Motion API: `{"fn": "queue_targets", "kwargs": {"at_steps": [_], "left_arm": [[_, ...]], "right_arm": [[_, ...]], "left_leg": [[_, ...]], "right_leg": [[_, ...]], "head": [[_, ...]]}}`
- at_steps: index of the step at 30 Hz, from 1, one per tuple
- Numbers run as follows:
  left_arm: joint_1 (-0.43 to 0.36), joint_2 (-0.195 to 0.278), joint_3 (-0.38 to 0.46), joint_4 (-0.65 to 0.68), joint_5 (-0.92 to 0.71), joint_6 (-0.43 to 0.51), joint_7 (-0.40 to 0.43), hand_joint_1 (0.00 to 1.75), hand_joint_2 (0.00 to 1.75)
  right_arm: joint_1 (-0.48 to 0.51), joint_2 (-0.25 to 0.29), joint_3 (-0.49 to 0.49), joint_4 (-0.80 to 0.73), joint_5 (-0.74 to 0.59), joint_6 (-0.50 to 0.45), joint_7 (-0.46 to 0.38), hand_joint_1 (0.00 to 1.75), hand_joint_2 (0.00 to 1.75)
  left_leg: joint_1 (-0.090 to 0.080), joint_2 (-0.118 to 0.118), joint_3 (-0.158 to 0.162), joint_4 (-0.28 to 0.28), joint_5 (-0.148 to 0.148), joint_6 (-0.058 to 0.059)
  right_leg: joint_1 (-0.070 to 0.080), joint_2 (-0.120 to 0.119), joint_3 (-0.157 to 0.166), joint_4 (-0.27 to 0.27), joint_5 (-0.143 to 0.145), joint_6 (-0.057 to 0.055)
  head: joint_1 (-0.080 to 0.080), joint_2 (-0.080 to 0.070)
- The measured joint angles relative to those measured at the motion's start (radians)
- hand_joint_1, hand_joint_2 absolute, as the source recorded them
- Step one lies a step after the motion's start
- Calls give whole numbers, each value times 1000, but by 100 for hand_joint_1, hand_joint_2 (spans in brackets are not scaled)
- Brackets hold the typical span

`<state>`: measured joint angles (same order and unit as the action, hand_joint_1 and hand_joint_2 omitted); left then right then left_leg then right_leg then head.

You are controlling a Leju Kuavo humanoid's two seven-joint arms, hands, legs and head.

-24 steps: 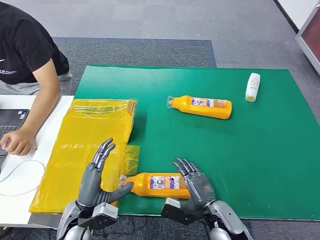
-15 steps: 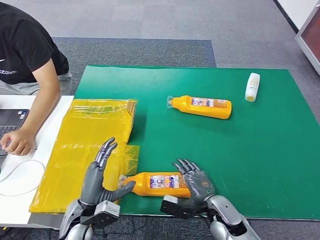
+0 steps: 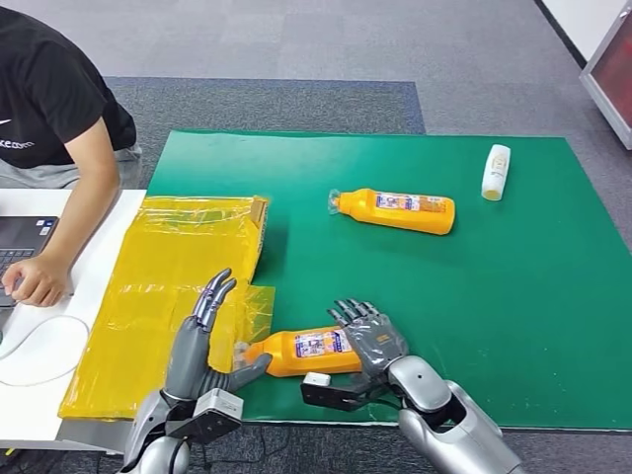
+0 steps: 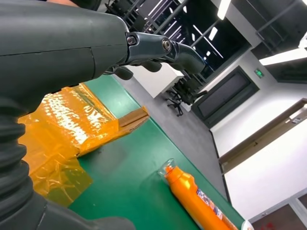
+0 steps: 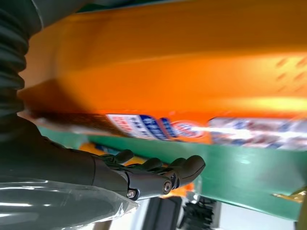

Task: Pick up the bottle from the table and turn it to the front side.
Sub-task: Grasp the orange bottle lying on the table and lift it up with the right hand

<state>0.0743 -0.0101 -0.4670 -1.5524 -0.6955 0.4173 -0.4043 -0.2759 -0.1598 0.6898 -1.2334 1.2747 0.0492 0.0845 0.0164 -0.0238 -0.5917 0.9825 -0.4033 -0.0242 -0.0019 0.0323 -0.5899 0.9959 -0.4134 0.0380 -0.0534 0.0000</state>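
Note:
An orange bottle (image 3: 309, 351) with a printed label lies on its side near the front edge of the green mat (image 3: 484, 296), cap to the left. My right hand (image 3: 372, 341) lies over its base end, fingers stretched out across it. In the right wrist view the bottle (image 5: 181, 72) sits close against the palm, and the dark fingers (image 5: 159, 175) reach straight past it. My left hand (image 3: 201, 336) stands open beside the cap, its thumb close to the neck; I cannot tell if it touches.
A second orange bottle (image 3: 393, 210) lies mid-mat, also seen from the left wrist (image 4: 197, 199). A small white bottle (image 3: 497, 171) lies at the far right. Cardboard wrapped in yellow tape covers the mat's left side. A person (image 3: 52, 109) works at a laptop (image 3: 23, 237) on the white table.
My right hand has reached further over the bottle's base, and the bottle has shifted a little left and away from the front edge. My left hand has edged towards the cap.

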Motion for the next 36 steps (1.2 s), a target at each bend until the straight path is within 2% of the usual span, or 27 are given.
{"fn": "queue_targets", "kwargs": {"at_steps": [2, 6, 11, 15, 21, 27, 32, 36], "left_arm": [[0, -1, 0, 2, -1, 0, 4, 0, 175], [-1, -1, 1, 8, -1, 0, 5, 0, 175], [-3, -1, 0, 18, 0, 4, 7, 0, 175], [-6, 0, 1, 24, 12, 12, 3, 0, 175], [-7, -1, 12, 25, 78, 42, -28, 0, 175], [-3, -8, 33, 22, 118, 48, -34, 0, 175], [7, -17, 50, 4, 211, 34, -78, 0, 175], [21, -38, 70, -26, 398, -18, -124, 0, 175]], "right_arm": [[-18, 0, 23, 4, 16, 11, 12, 0, 175], [-39, 0, 52, 20, 21, 32, 32, 175, 175], [-47, 0, 65, 66, -16, 27, 30, 175, 175], [-47, 0, 54, 87, -109, 5, 2, 175, 175], [-3, 0, -28, 82, -295, -61, -52, 175, 175], [72, 6, -105, 30, -335, -116, -58, 175, 175], [146, 23, -190, -33, -506, -135, -175, 175, 175], [215, 43, -251, -74, -676, -131, -275, 175, 175]], "left_leg": [[0, 0, 0, 0, 1, 0], [0, 0, 0, 0, 2, 0], [0, 0, 0, 0, 4, 1], [0, 0, 0, 0, 5, 1], [0, 0, 2, 0, 3, 2], [0, -1, 2, 0, 2, 3], [0, -1, 2, 0, 1, 2], [0, -1, 0, 0, 1, 2]], "right_leg": [[0, 0, 0, 0, 1, 0], [0, 0, 0, 0, 3, 0], [0, 0, 0, 0, 4, 0], [0, 0, 0, 0, 4, 1], [0, 0, 2, 0, 3, 1], [0, -1, 3, 0, 1, 3], [0, -1, 3, 0, 1, 3], [0, -1, 2, 0, 1, 3]], "head": [[0, 0], [0, 0], [0, 0], [0, 0], [0, 0], [0, 0], [0, 0], [0, 0]]}}
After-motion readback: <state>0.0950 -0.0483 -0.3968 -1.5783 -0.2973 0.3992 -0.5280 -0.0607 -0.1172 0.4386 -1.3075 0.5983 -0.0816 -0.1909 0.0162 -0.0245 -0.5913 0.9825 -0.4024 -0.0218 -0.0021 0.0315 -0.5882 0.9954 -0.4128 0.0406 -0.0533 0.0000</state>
